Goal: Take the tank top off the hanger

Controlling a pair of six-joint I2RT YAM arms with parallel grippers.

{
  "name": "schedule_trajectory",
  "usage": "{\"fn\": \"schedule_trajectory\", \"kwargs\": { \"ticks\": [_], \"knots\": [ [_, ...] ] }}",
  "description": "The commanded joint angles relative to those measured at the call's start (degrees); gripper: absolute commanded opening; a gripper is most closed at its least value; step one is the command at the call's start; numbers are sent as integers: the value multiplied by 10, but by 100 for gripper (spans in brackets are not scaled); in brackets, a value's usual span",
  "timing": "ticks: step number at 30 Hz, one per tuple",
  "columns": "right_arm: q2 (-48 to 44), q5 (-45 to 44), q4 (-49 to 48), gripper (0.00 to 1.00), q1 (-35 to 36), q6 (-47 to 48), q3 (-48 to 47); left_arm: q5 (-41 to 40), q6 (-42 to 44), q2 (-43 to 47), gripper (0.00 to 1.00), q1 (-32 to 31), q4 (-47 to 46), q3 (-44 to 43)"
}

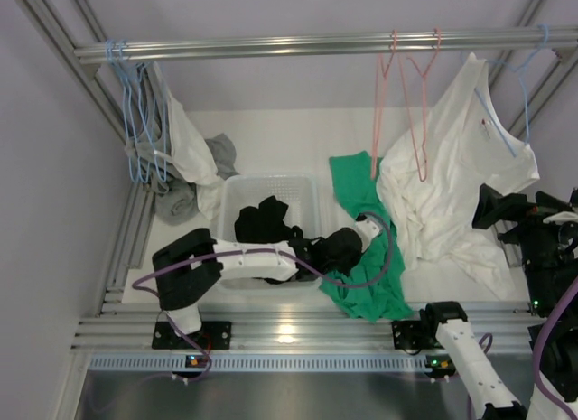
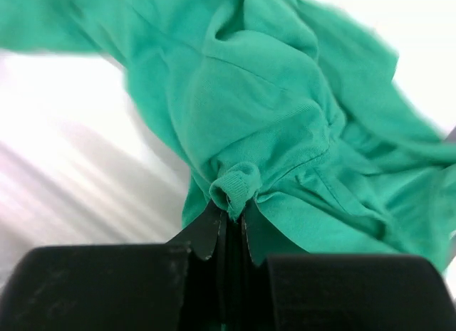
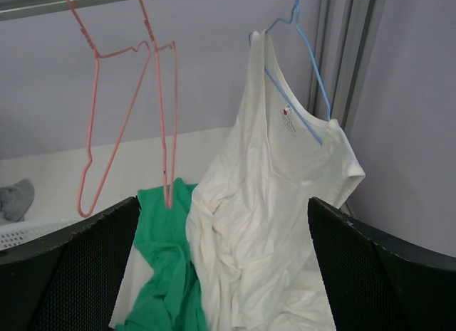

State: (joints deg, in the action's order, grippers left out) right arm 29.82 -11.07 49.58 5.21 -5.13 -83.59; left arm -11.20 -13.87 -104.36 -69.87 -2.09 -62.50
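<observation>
Soft and light, the green knit tank top (image 2: 285, 124) should sag wherever unsupported (a bunched edge holds best); left gripper (image 2: 229, 221) pinches one, right gripper (image 3: 222, 228) gapes empty.

Green garment (image 2: 271, 117): edges cut off top, right; pinched fold partly hidden inside left gripper (image 2: 229, 230). Table (image 2: 64, 132) left of garment blurred. White shirt (image 3: 263, 224) right of garment: hem cut off, label (image 3: 288, 121) unreadable.

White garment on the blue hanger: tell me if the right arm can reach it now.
Probably yes: the right gripper is open, facing the white garment with nothing between them.
</observation>
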Motion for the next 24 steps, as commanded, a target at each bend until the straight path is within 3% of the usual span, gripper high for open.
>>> {"fn": "schedule_trajectory", "kwargs": {
  "ticks": [1, 4, 11, 19, 24],
  "knots": [
    [-10, 2, -4, 99, 6, 7, 4, -128, 7, 122, 0, -18, -4, 7],
    [-14, 3, -9, 99, 7, 6, 6, -183, 24, 186, 0, -19, 2, 9],
    [-15, 3, -17, 99, 7, 5, 7, -188, 64, 275, 0, -23, 1, -11],
    [-13, 11, -23, 99, 7, 2, 4, -207, 118, 311, 0, -26, 9, -86],
    [-11, 12, -24, 99, 5, 3, 4, -268, 163, 330, 0, -26, 43, -149]
  ]
}}
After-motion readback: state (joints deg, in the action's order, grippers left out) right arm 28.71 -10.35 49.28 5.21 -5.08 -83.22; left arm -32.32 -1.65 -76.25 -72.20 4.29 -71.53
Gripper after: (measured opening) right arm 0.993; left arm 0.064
